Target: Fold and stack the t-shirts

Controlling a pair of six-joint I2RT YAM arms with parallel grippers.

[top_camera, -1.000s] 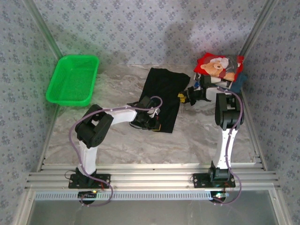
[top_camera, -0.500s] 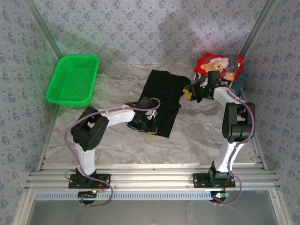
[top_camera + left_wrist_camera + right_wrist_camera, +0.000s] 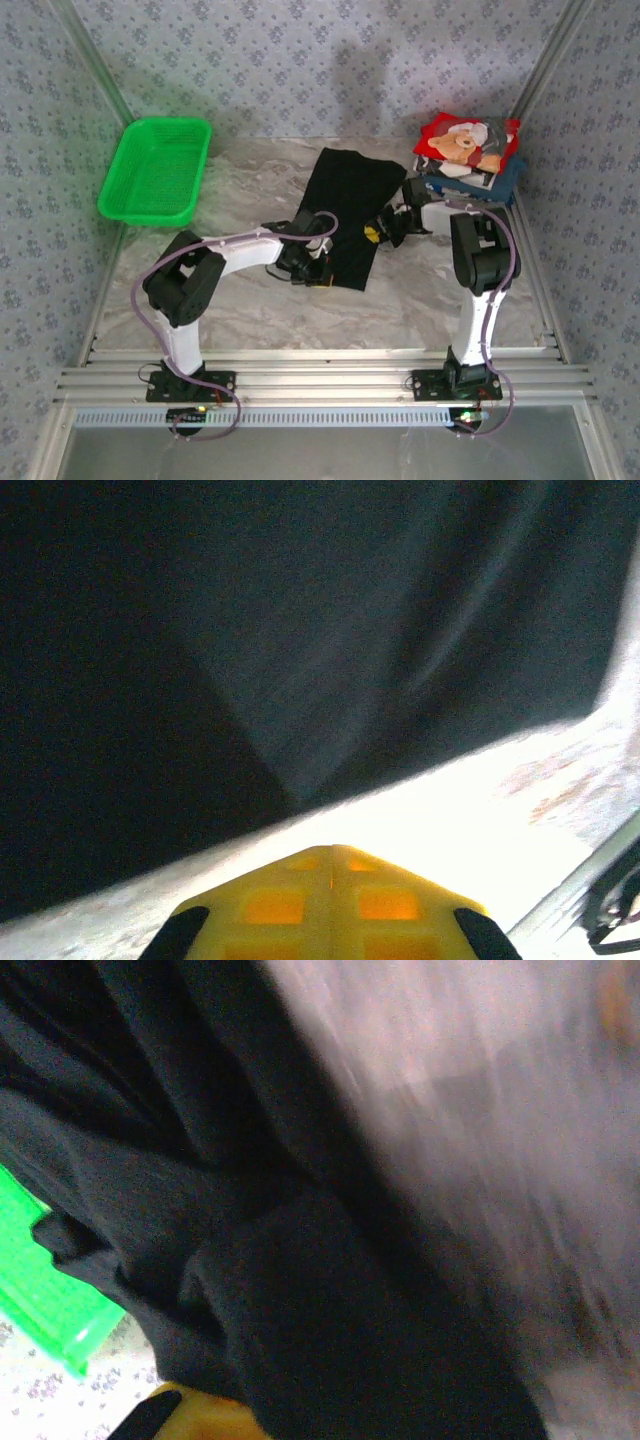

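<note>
Finds the black t-shirt (image 3: pixel 345 205) spread flat mid-frame on the table (image 3: pixel 430 290), and the folded t-shirts (image 3: pixel 468 150) stacked at upper right, teddy-bear print on top. Sees the left tool (image 3: pixel 316 274) at the shirt's lower left edge, yellow fingers (image 3: pixel 270 905) pressed together, at about the same height as a second ago. Notes the right tool (image 3: pixel 377 233) now down at the shirt's right edge, away from the stack; cannot tell whether apart or together under black cloth. Finds the green basket (image 3: pixel 155 170) unmoved at upper left.
</note>
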